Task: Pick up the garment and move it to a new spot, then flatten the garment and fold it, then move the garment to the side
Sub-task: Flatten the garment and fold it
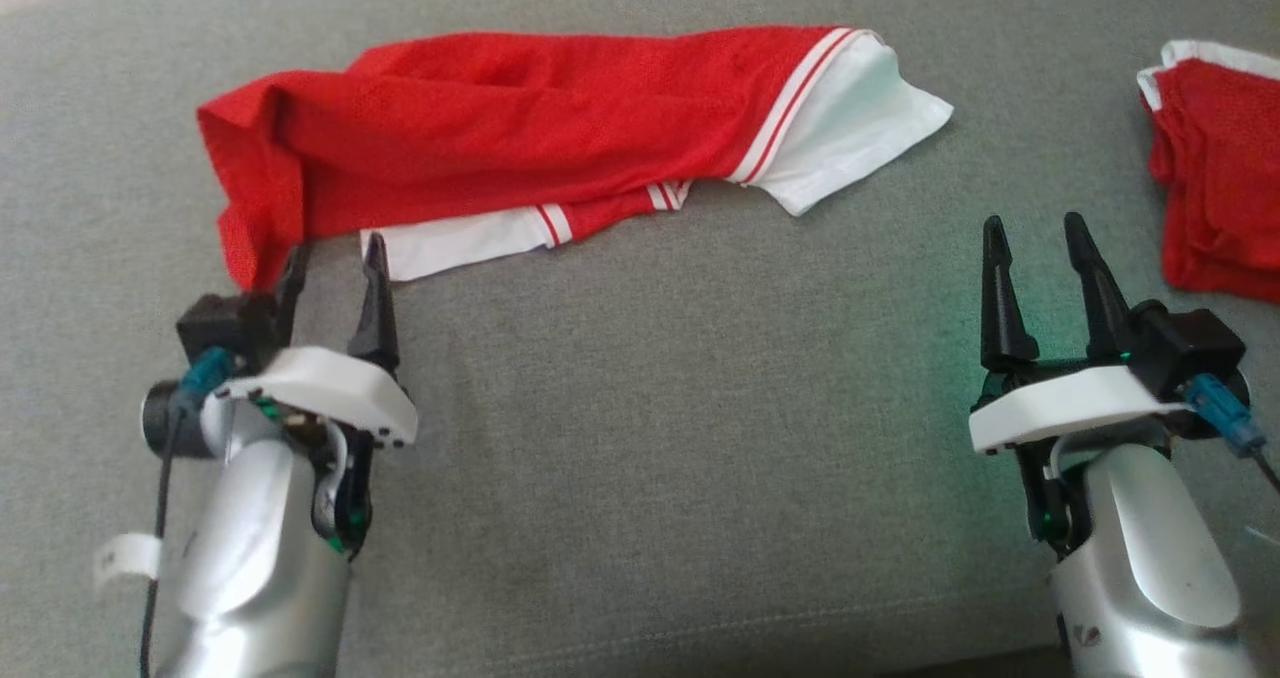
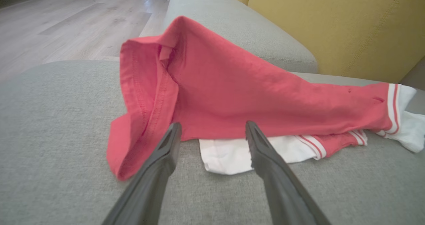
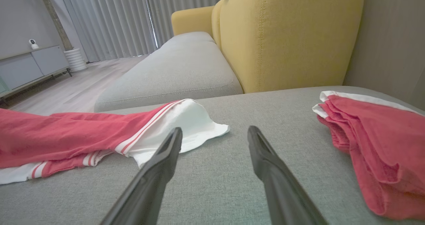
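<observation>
A red garment (image 1: 520,128) with white sleeves and red-and-white stripes lies in a long rumpled band across the far part of the grey cushion (image 1: 640,408). My left gripper (image 1: 335,258) stands open at its near left end, fingertips just short of the red hem and the white sleeve. The left wrist view has the garment (image 2: 232,95) humped up right beyond the open left gripper (image 2: 212,128). My right gripper (image 1: 1035,228) is open over bare cushion, apart from the cloth. In the right wrist view the garment (image 3: 66,135) lies to the left of the right gripper (image 3: 214,132).
A second red and white garment (image 1: 1215,168), folded, lies at the right edge of the cushion, also at the right as the folded garment (image 3: 375,142) in the right wrist view. A yellow sofa back (image 3: 285,36) rises behind. Wooden floor (image 2: 66,22) lies beyond the cushion's left side.
</observation>
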